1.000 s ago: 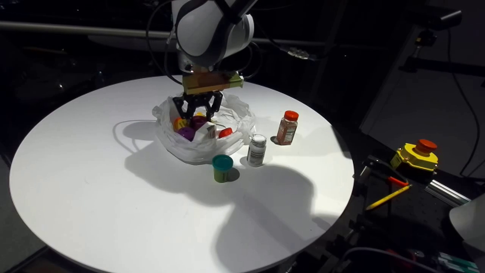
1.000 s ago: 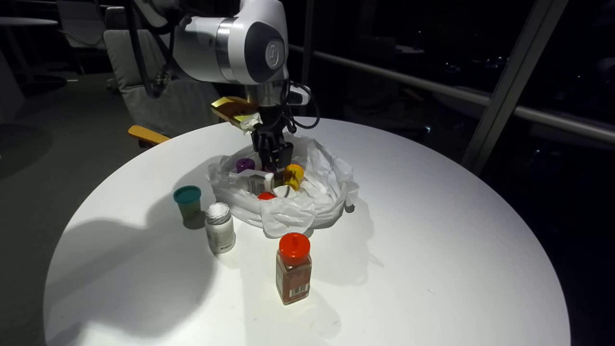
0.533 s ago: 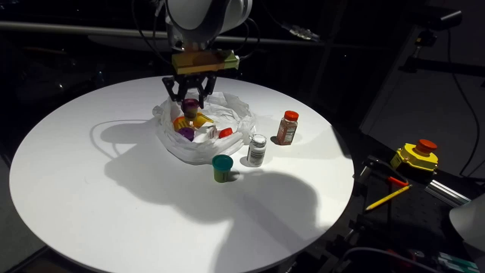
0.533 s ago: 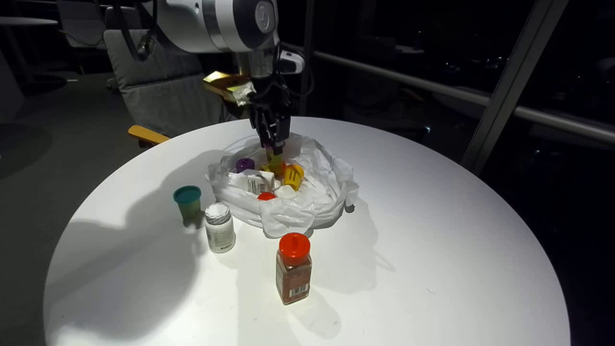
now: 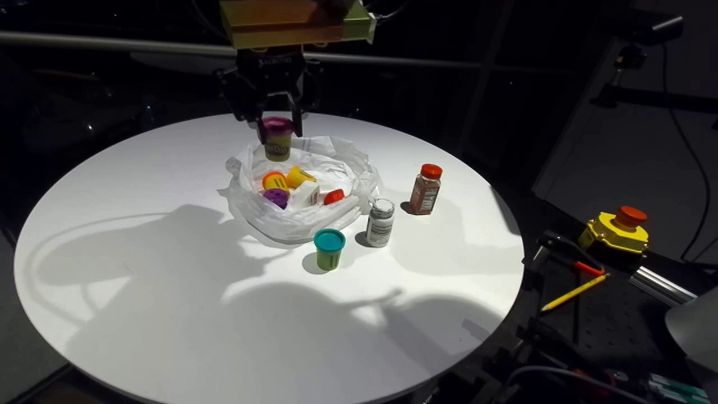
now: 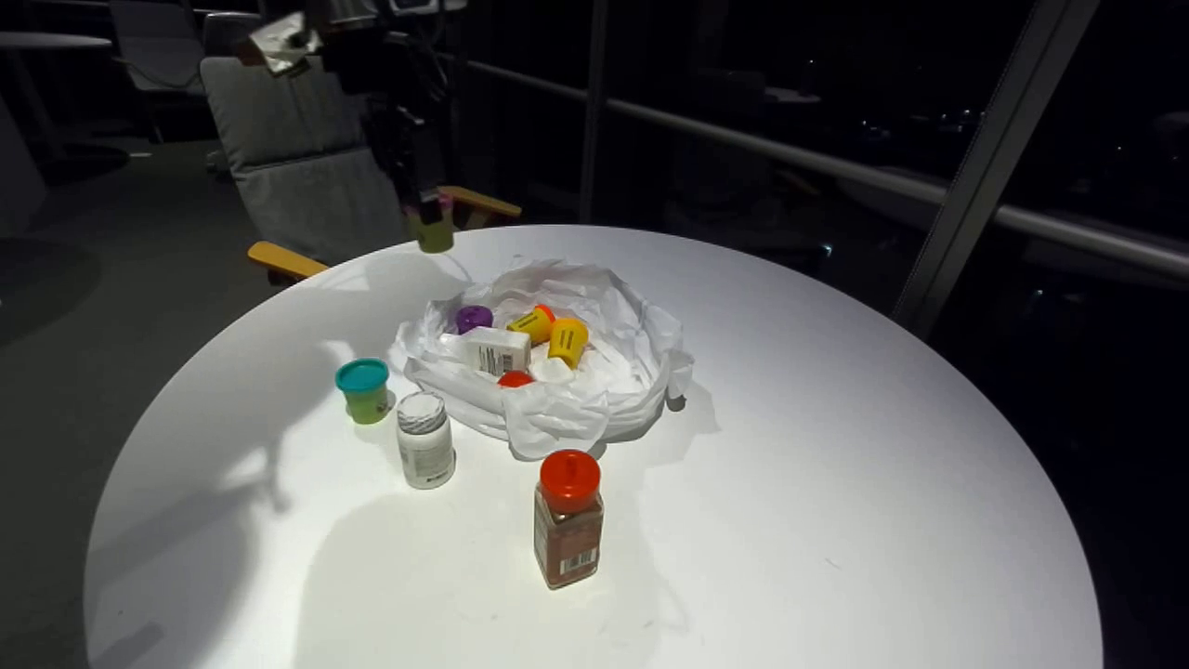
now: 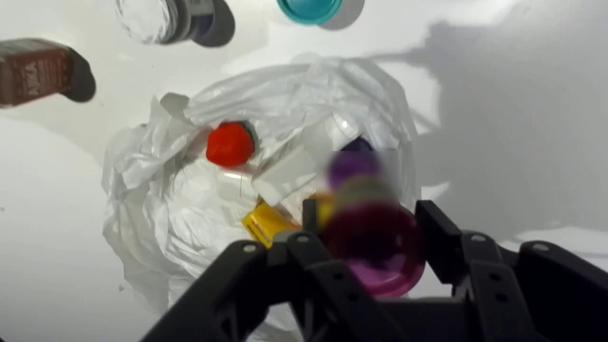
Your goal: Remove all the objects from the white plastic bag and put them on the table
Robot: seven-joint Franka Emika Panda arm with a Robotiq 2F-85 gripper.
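Play-Doh tub (image 5: 277, 148), magenta-lidded and held in the jaws, has just been lifted clear of the white plastic bag (image 6: 557, 418), so it presumably needs setting on the counter (image 6: 836, 446) while two yellow tubs (image 6: 568, 342), among others, remain inside.

A second ago: my pincer (image 5: 280, 132) down inside the white plastic bag (image 5: 297, 227). Now: lifted clear, the magenta-lidded tub (image 5: 277, 146) brought up in its grip. In an exterior view, both have shifted toward the chair (image 6: 288, 130), baring an orange-lidded yellow tub (image 6: 532, 324) they had partly hidden. Large shadow (image 5: 179, 286) has slid across the surface (image 5: 185, 151); the teal-lidded tub (image 5: 328, 249), dim before, now stands brightly lit.
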